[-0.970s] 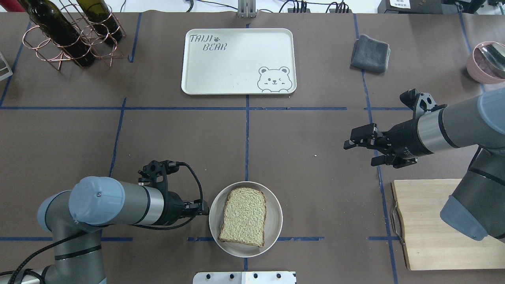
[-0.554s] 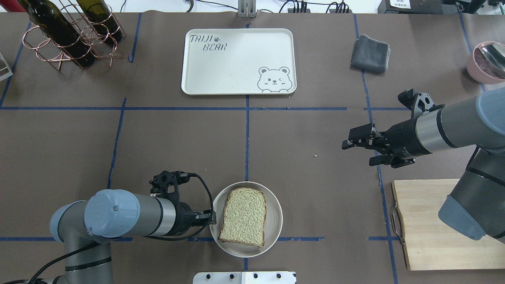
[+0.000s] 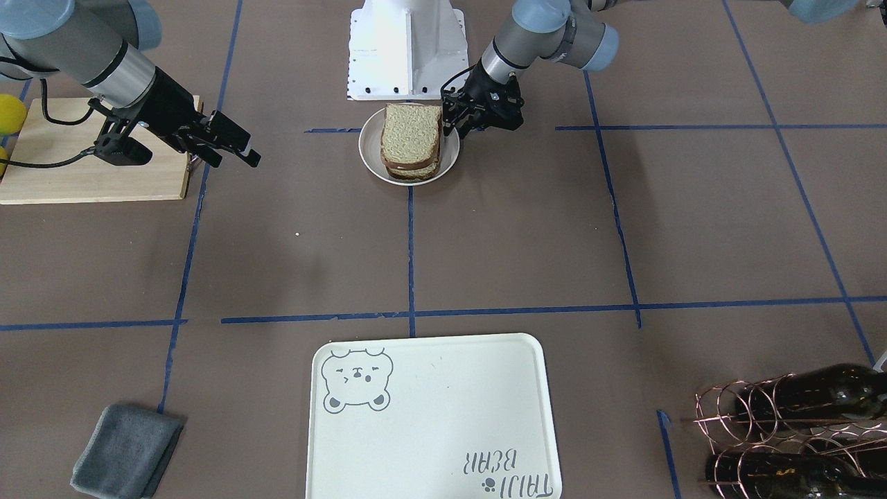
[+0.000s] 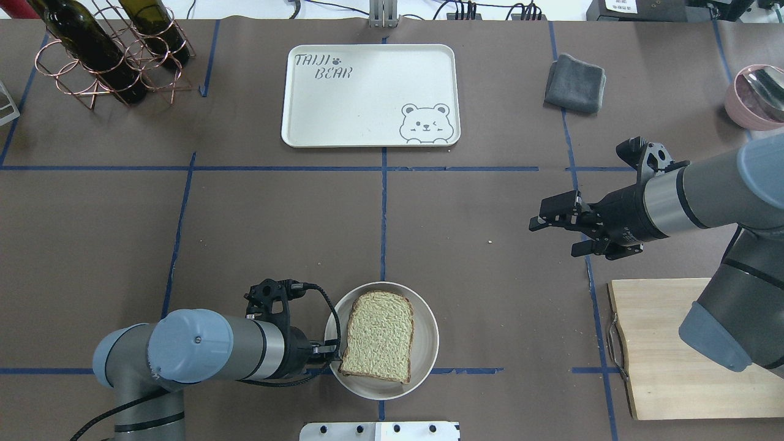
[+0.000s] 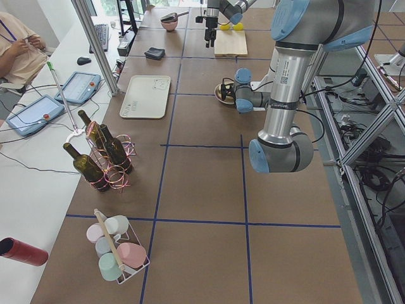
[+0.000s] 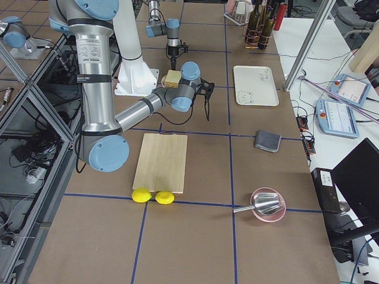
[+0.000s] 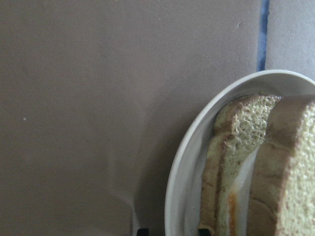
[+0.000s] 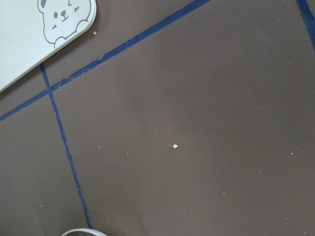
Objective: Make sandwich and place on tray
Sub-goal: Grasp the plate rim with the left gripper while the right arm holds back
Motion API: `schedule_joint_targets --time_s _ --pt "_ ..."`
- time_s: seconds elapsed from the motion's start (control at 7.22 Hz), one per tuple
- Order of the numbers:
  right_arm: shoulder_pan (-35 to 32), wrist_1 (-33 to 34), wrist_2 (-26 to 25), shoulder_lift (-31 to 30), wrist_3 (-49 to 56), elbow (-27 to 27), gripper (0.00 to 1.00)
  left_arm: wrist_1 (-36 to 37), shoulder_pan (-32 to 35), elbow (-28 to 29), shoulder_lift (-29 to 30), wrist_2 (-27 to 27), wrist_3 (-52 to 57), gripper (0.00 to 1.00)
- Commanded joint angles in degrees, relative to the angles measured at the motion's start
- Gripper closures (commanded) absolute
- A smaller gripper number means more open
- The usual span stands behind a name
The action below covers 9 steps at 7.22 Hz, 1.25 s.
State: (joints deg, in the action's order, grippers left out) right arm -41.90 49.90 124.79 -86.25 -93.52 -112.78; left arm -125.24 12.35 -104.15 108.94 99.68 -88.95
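Observation:
The sandwich (image 4: 378,343), two speckled bread slices with white egg between them, lies on a small round white plate (image 4: 429,327). It also shows in the front view (image 3: 410,135) and the left wrist view (image 7: 246,167). My left gripper (image 4: 334,355) is at the plate's left rim, low and slightly open. In the left wrist view one fingertip (image 7: 142,230) is outside the rim and the other is inside, next to the bread. My right gripper (image 4: 554,239) is open and empty, above bare table to the right. The cream bear tray (image 4: 367,95) lies empty at the far middle.
A wooden cutting board (image 4: 674,349) lies at the near right with two lemons (image 6: 151,196) at its end. A grey cloth (image 4: 574,82) and a pink bowl with a spoon (image 4: 756,95) are far right. A wine bottle rack (image 4: 110,49) stands far left.
My left arm has moved right and a little nearer, bringing its gripper from beside the plate onto the plate's left rim. My right gripper has stayed essentially still.

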Motion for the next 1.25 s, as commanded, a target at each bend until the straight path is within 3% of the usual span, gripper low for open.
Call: schedule_joint_targets --time_s 0.0,0.55,0.83,1.11 --pt "-0.02 -0.07 0.01 0.03 0.0 -0.07 0.0 0.0 -0.05 0.44 0.57 -0.01 0.0 0.69" --pt "-0.02 -0.07 0.1 0.03 0.0 -0.16 0.0 -0.09 -0.05 1.58 1.1 -0.01 0.0 0.73" --pt "-0.02 -0.07 0.1 0.03 0.0 -0.33 0.0 -0.09 0.04 1.41 1.01 -0.01 -0.09 1.0" --pt "-0.11 -0.15 0.1 0.03 0.0 -0.42 0.0 -0.09 0.13 0.62 1.01 0.08 -0.26 1.0"
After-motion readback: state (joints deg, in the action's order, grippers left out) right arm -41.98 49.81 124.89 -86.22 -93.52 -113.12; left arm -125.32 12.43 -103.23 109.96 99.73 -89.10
